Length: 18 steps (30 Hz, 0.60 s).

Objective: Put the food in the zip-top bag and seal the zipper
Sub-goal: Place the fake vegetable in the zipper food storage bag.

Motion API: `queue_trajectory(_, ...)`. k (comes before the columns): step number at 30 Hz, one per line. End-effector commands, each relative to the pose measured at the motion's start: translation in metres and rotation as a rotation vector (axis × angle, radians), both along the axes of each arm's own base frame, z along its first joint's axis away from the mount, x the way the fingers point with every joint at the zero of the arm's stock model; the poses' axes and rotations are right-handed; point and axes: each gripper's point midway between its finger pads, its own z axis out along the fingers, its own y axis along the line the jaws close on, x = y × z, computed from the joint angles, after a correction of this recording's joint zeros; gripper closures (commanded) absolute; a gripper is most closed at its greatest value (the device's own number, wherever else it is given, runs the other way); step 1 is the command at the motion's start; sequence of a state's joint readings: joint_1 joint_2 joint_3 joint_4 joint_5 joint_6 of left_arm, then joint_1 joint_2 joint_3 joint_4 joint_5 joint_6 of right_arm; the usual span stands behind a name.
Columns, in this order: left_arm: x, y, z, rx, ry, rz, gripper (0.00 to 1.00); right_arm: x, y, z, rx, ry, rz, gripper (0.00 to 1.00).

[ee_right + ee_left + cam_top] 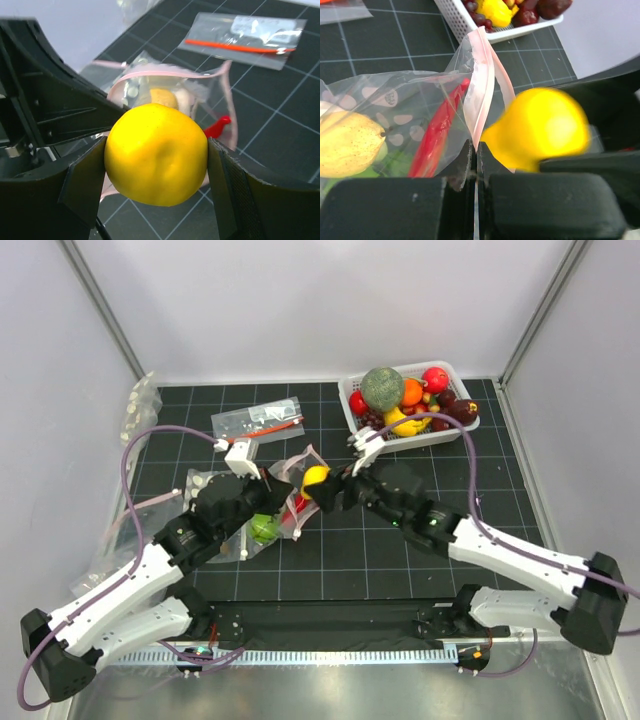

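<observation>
Left wrist view: the left pincer [476, 165] is clamped on the zip-top bag's [395, 100] pink zipper [482, 85]. Just beside the bag's mouth, the right pincer [157, 160] grips the yellow lemon [156, 152]. A small mark on one white dot [390, 96] is unreadable.

Lemon [156, 160] nr bag [375, 87] mouth (chili [435, 137] inside)

The mouth of the zip-top bag [405, 100] is crowded: the lemon [156, 150], clamped in the right gripper [156, 167], is held just at it, and the zipper [482, 85] is pinched by the left gripper [476, 160]. At the back, right of centre, is a basket [470, 425]; bare mat [340, 555] is seen near centre.
</observation>
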State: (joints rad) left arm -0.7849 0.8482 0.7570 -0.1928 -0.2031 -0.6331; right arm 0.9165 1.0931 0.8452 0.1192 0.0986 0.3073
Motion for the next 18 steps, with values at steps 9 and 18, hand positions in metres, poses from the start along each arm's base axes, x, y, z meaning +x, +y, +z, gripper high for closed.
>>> queue_trajectory(9,-0.011,0.002,0.044,-0.117,-0.070,-0.027,1.00,0.017,0.018,0.028,0.015,-0.068,-0.082,0.01)
queue_trajectory(18,-0.008,0.006,0.044,-0.106,-0.081,-0.004,1.00,0.027,-0.028,0.012,-0.117,0.034,-0.303,0.23)
